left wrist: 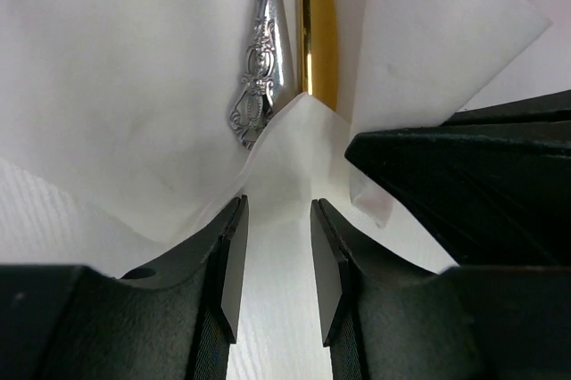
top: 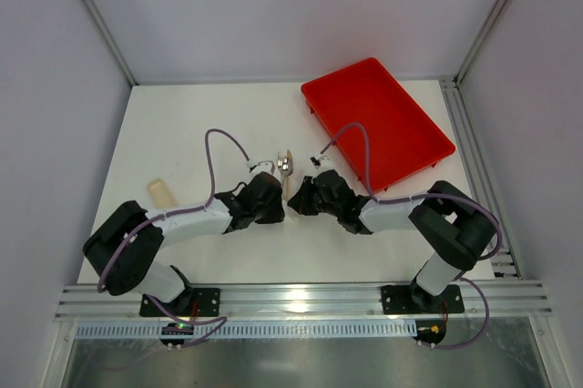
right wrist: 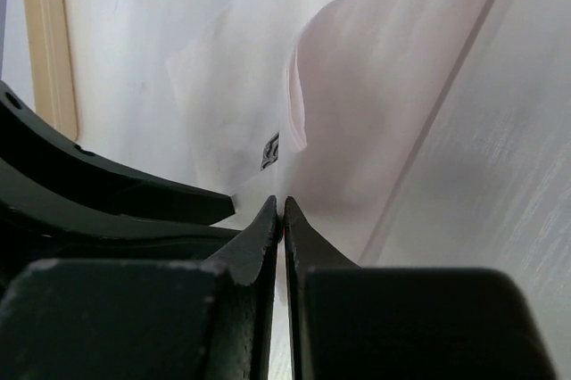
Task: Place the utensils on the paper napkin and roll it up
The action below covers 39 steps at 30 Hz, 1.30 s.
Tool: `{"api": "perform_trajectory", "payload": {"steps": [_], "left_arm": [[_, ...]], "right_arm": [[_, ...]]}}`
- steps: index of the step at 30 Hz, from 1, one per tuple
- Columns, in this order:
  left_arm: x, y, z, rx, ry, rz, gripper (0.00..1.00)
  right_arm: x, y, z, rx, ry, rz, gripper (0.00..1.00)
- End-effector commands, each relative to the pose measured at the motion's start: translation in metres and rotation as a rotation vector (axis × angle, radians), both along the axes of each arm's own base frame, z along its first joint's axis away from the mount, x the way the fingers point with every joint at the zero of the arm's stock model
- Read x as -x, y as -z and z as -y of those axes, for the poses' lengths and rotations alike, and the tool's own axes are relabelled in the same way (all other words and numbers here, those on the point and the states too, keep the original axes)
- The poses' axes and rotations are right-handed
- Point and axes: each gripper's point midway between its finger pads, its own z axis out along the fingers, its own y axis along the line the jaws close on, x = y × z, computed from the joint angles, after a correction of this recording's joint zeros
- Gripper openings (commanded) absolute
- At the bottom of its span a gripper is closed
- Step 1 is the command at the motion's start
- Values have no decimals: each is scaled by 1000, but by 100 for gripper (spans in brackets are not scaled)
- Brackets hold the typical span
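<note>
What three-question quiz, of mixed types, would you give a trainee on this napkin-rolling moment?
1. True or false: the utensils lie in the red tray.
2. Which gripper has its jaws apart? A) left gripper B) right gripper C) both
3. Fill in: in the left wrist view, a silver handle and a gold handle lie between raised folds of the ____.

Key: 1 false, the utensils lie between the two grippers, outside the red tray; 2 A; 3 paper napkin.
</note>
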Motion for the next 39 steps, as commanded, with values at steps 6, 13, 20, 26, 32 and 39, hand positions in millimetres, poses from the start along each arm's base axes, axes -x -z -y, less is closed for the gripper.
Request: {"api": "perform_trajectory", "payload": {"steps": [6, 13, 20, 26, 32, 39], "left_arm": [[-15, -48, -17, -8, -108, 74, 50], [-42, -81, -22, 39, -127, 108, 55], [-69, -87, -28, 55, -149, 101, 57], [-72, -82, -8, 112, -76, 61, 59], [-69, -66, 2, 136, -33, 31, 60], [-72, -48, 8, 115, -29, -25, 59]], "right_arm": [[-11, -24, -19, -7, -59, 137, 7], [-6, -19, -27, 30, -113, 156, 9], [-3, -10, -30, 40, -130, 144, 13], [-3, -4, -30, 47, -127, 136, 13], [-2, -2, -29, 51, -126, 134, 13], [-2, -4, -29, 46, -127, 134, 13]]}}
